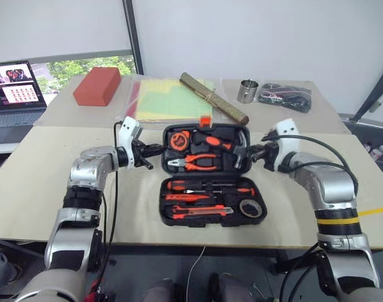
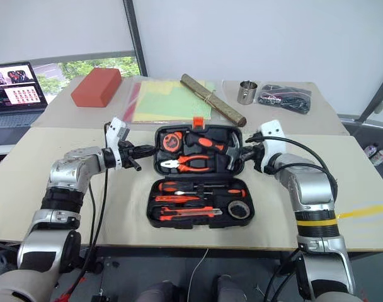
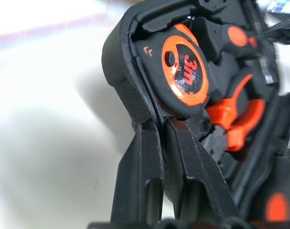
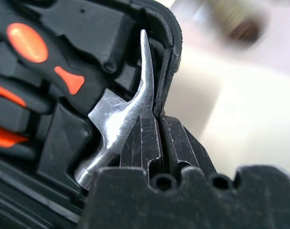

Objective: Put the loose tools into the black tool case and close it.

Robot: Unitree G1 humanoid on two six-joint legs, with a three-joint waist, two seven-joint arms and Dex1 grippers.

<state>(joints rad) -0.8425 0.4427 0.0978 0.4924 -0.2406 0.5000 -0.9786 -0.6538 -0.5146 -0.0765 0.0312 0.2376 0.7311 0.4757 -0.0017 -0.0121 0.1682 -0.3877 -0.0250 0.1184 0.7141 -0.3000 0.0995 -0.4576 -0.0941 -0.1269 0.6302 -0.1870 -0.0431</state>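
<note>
Tool case (image 1: 205,202) lay open on the counter (image 1: 40,182), lid half toward the far side, tools lying crosswise. Left gripper (image 1: 155,150) and right gripper (image 1: 253,151) had jaws clamped on the lid's side edges.
</note>
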